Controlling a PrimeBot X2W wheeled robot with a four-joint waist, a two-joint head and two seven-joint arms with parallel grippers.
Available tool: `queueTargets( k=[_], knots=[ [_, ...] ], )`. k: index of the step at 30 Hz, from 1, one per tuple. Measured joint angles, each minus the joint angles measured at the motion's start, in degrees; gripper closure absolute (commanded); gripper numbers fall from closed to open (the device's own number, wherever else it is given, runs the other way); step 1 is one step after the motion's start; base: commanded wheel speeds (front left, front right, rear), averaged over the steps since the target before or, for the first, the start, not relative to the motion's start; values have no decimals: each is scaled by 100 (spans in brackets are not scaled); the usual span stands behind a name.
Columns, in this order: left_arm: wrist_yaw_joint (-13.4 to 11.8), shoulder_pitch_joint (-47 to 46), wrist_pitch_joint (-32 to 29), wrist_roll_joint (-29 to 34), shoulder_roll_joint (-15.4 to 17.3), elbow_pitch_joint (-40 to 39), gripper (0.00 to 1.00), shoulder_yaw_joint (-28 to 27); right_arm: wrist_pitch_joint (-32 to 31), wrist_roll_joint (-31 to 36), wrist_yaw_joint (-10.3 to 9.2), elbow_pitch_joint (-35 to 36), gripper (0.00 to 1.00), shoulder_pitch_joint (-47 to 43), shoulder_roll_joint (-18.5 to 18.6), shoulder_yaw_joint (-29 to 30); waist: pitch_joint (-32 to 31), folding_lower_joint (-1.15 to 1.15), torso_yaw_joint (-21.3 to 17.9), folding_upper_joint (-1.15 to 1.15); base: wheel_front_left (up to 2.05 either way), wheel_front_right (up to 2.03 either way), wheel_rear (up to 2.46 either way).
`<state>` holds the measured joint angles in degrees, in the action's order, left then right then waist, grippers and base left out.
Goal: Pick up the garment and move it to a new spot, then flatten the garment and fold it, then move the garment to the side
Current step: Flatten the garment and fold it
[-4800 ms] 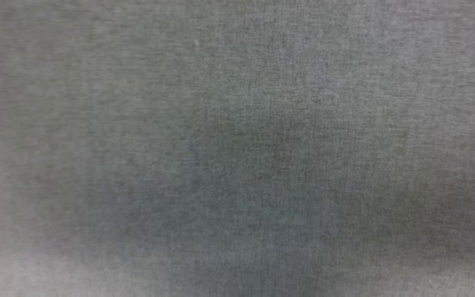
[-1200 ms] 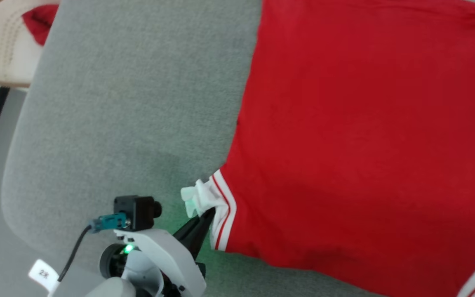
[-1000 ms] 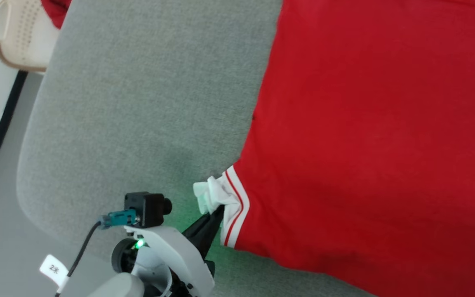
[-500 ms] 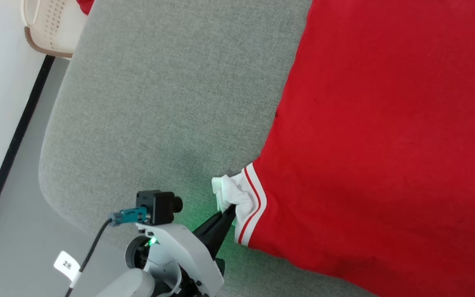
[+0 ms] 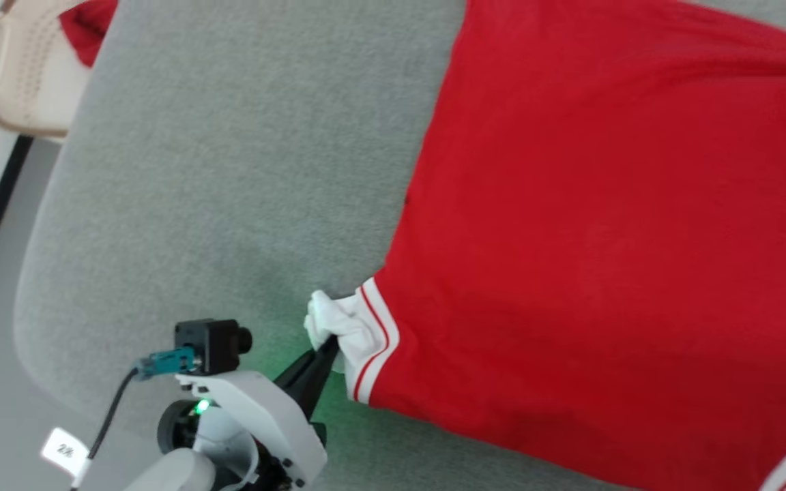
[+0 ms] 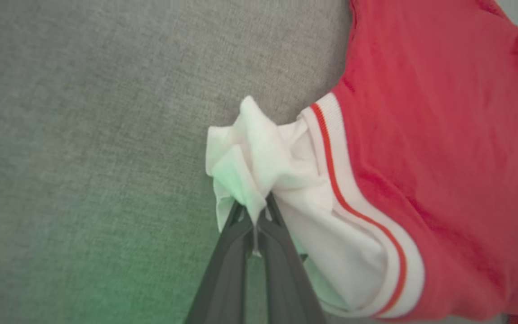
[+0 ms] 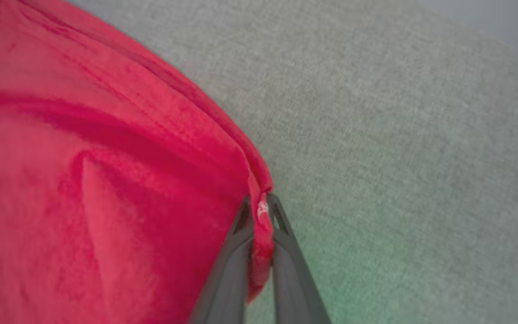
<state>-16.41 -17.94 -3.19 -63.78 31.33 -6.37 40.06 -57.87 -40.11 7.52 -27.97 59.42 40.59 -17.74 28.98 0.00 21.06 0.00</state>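
While the soft, light garment [image 5: 604, 239] lies spread on what looks like a grey bench [image 5: 229, 170], the left gripper [image 6: 254, 210] pinches its bunched white sleeve [image 6: 259, 153] and the right gripper [image 7: 261, 208] clamps a red edge, likely sound holds for limp cloth.

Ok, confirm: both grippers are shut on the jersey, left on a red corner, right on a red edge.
Not quite. The left gripper is shut on the white sleeve of the jersey, not a red corner; the left wrist view shows it. The right gripper is on a red edge.
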Motion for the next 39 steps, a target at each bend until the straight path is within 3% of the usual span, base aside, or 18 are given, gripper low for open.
queueTargets(
  k=[10, 19, 30, 37, 38, 39],
  knots=[
    [-344, 243, -25, -22, 437, -286, 100, -263, -85, -802, 0, 1481, 100, -1209, 302, -60, -400, 0, -701, 0, 0, 0, 0],
    [-599, 576, -23, -91, 808, -521, 100, -489, 51, -1105, 0, 2595, 100, -2958, 320, 488, -818, 0, -1352, 0, 0, 0, 0],
    [-730, 799, -48, -163, 1061, -734, 100, -602, 100, -831, 0, 3595, 100, -5400, -414, 1694, -1271, 0, -2007, 0, 0, 0, 0],
    [-730, 809, -90, -163, 1110, -770, 100, -591, 223, -472, 0, 3808, 100, -6158, -1003, 2033, -1437, 0, -2229, 0, 0, 0, 0],
    [-730, 810, -91, -163, 1116, -771, 100, -591, 305, -412, 0, 3807, 86, -6157, -1078, 2043, -1445, 0, -2251, 0, 0, 0, 0],
    [-728, 810, -103, -163, 1124, -771, 100, -592, 371, -359, 0, 3797, 65, -6151, -1135, 2050, -1450, 0, -2271, 0, 0, 0, 0]
  ],
)
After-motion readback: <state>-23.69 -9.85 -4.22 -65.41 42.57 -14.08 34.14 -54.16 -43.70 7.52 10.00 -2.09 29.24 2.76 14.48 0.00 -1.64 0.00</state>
